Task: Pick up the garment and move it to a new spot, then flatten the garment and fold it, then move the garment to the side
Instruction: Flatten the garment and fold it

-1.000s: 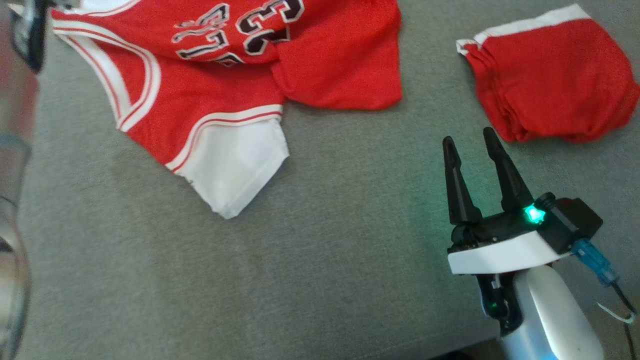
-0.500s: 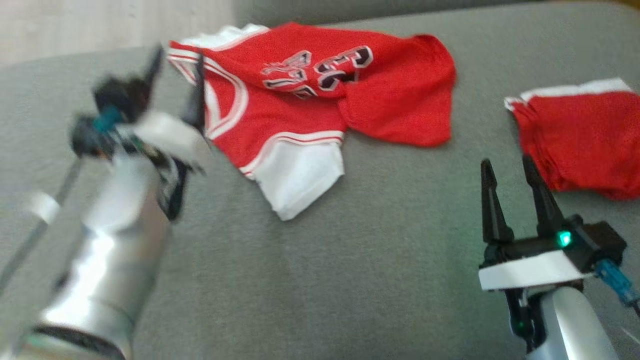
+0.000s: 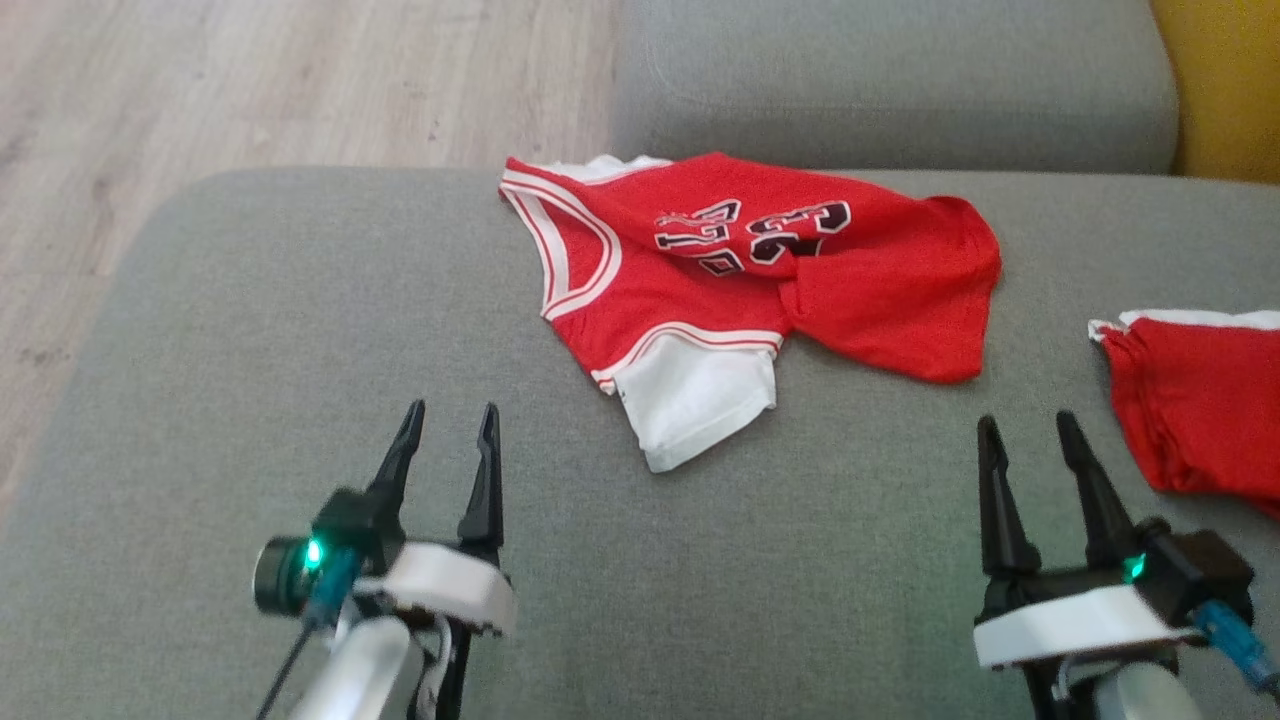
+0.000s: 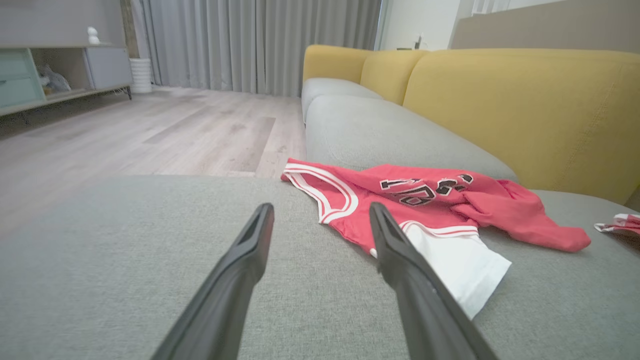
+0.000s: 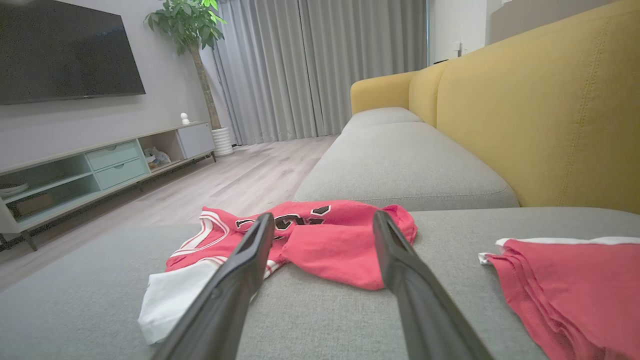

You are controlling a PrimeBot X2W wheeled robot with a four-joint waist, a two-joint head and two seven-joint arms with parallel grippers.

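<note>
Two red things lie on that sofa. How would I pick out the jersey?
On the grey sofa seat, look near the middle. The jersey lies crumpled there; unlike the plain red bundle to its right, it shows black numbers and a white patch.

Soft, even daylight filters through the curtains [image 5: 320, 65]. The garment [image 3: 740, 280] casts only a faint shadow on the sofa [image 3: 300, 350]. Wrist views bow at their edges; the head view is slightly grainy.

Number 23, sideways, on red jersey [image 3: 700, 300].
</note>
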